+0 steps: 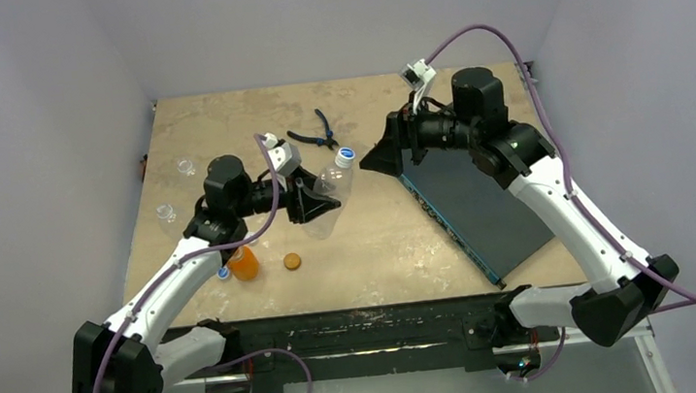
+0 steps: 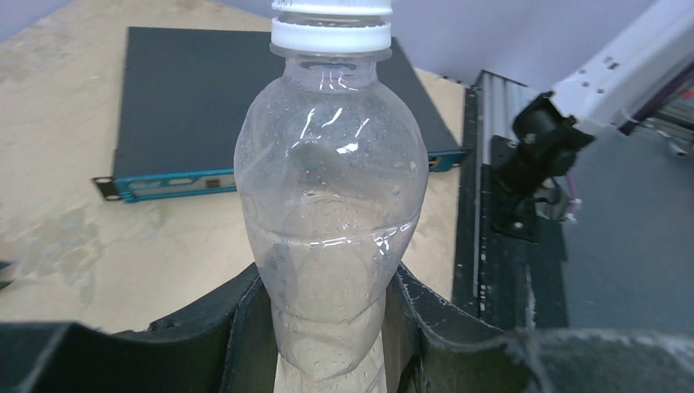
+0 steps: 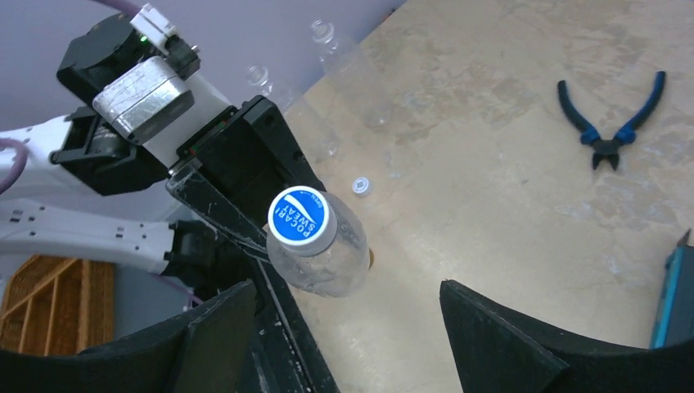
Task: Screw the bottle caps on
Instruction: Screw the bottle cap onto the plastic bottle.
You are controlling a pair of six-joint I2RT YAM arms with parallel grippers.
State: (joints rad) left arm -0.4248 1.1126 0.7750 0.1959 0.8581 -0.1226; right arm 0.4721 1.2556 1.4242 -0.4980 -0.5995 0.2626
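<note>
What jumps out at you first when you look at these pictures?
A see-through bottle with a blue-and-white cap, pinched in the left claw in the middle. The right claw hangs open, facing its cap. A little orange bottle stands near the front.

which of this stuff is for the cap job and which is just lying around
Job: held bottle, its blue cap, orange bottle, brown cap, loose blue cap, two clear bottles.
Lying about: pliers, dark box.
</note>
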